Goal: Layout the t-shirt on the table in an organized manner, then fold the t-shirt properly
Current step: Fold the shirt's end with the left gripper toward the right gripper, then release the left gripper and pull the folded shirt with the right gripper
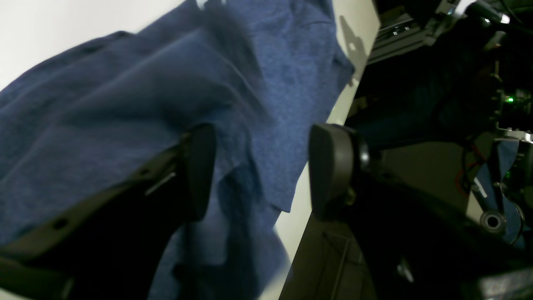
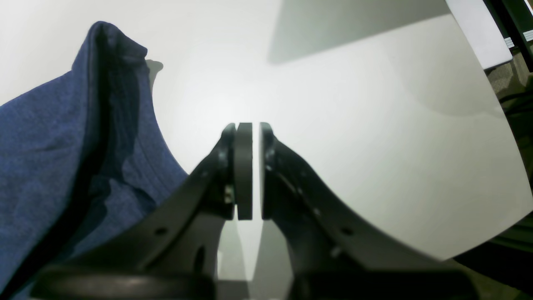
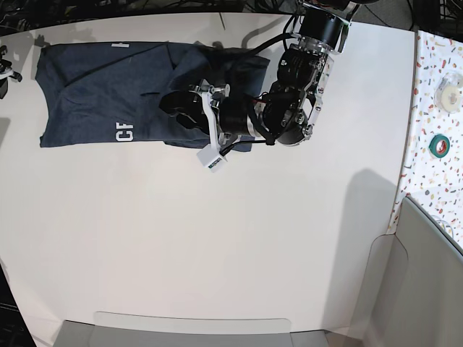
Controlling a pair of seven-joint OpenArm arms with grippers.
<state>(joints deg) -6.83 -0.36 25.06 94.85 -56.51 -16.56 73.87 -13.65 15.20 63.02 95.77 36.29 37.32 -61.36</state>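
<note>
Where the t-shirt (image 3: 108, 90) lies, at the far left part of the table (image 3: 217, 246) in the base view, its dark heathered blue cloth is spread partly flat, with white letters showing near its lower hem and a small white mark at its upper edge. Its left portion looks fairly smooth, while the side nearest the arm is bunched and folded over itself into dark creases. Over that rumpled side hangs the left gripper (image 1: 260, 171), and the left wrist view shows its two black pads standing wide apart, with blue fabric visible in the gap behind them but nothing pinched between them; the cloth there is blurred, and one loose flap lies just inside the table's edge. A white tag or block (image 3: 212, 159) sits just below the arm's wrist in the base view. The right gripper (image 2: 248, 171) appears in its own wrist view with its pads drawn nearly together, only a thin slit between them, and no cloth in them; it hovers over bare white tabletop, with a raised fold of the shirt just beside it on the left. Along the right border of the base view runs a speckled strip (image 3: 434, 108) carrying a green roll of tape (image 3: 439, 144) and a pale roll (image 3: 451, 92), well apart from the shirt.
</note>
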